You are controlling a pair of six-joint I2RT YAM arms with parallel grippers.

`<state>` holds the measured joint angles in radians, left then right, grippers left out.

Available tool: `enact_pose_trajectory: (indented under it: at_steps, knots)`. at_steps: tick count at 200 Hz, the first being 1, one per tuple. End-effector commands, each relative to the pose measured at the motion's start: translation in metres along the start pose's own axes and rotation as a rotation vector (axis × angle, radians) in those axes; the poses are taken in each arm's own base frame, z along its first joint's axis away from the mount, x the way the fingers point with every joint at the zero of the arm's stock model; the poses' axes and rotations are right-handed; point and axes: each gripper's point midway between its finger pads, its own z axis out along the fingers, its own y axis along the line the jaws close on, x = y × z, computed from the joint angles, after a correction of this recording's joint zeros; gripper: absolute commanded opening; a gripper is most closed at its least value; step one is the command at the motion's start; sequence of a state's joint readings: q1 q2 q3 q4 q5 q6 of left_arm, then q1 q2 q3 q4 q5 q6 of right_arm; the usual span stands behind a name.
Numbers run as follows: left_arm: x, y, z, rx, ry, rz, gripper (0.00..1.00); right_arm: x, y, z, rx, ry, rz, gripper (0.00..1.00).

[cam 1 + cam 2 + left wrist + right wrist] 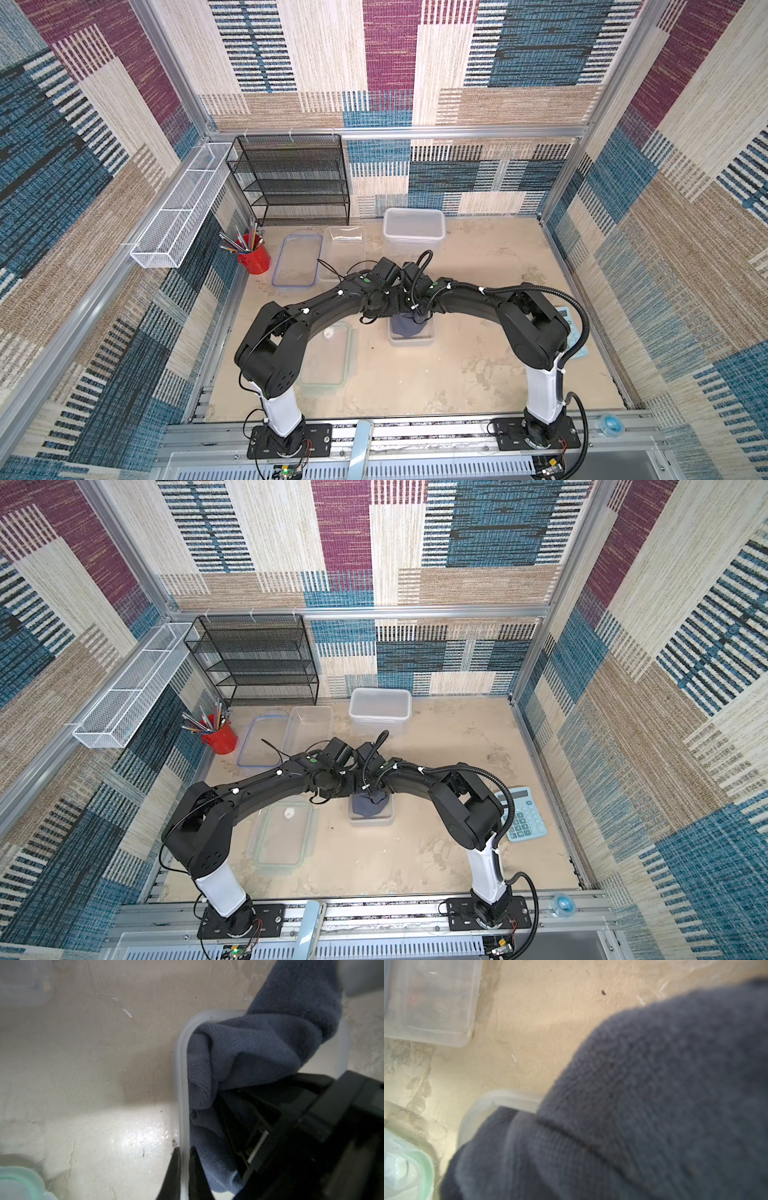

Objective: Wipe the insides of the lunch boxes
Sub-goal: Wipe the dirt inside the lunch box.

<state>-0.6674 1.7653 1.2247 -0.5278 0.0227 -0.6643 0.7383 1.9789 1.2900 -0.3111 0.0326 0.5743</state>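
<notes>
Black arms [324,301], elbows high, over small lunch box [411,341]

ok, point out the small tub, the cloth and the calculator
small tub [184,1084]: left wrist view, on its frosted rim.
cloth [249,1049]: left wrist view, on the bunched fold inside the tub.
calculator [528,818]: in a top view, on its keypad.

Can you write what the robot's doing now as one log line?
left gripper: shut on small lunch box rim | right gripper: shut on cloth inside that box | deep lunch box, shallow lunch box: at back
</notes>
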Motion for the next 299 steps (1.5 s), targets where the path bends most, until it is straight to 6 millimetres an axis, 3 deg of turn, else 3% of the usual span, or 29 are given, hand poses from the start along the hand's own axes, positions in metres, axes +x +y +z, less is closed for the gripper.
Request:
enact_pose_trajectory:
  at_steps: [1,38,90,109,134,157,181,219,244,299]
  knots:
    - [0.007,-0.001,-0.001,0.001,0.016,-0.047,0.0,0.005,0.017,-0.006,-0.105,0.012,0.007,0.0]
    - [-0.013,0.004,-0.005,-0.047,-0.068,-0.106,0.0,0.046,0.018,-0.018,-0.161,0.099,0.006,0.0]
    - [-0.025,0.008,-0.001,-0.109,-0.085,-0.11,0.0,0.097,0.026,-0.039,-0.211,0.208,-0.036,0.0]
    - [-0.027,0.012,-0.004,-0.141,-0.09,-0.089,0.0,0.109,0.015,-0.044,-0.177,0.237,-0.053,0.0]
    - [-0.025,0.016,-0.009,-0.156,-0.088,-0.061,0.0,0.114,-0.014,-0.049,-0.037,0.245,-0.065,0.0]
    - [-0.019,0.02,-0.01,-0.17,-0.064,-0.025,0.0,0.106,-0.037,-0.058,0.1,0.215,-0.071,0.0]
    - [-0.014,0.02,-0.008,-0.171,-0.033,0.005,0.0,0.096,-0.036,-0.062,0.117,0.187,-0.09,0.0]
    - [-0.007,0.013,-0.008,-0.132,0.004,0.033,0.0,0.076,-0.052,-0.049,0.229,0.158,-0.106,0.0]
    - [-0.004,0.01,-0.01,-0.111,0.014,0.039,0.0,0.049,-0.06,-0.036,0.251,0.133,-0.101,0.0]
    - [0.006,0.006,-0.013,-0.087,0.029,0.051,0.0,-0.025,-0.046,-0.028,0.223,0.009,-0.093,0.0]
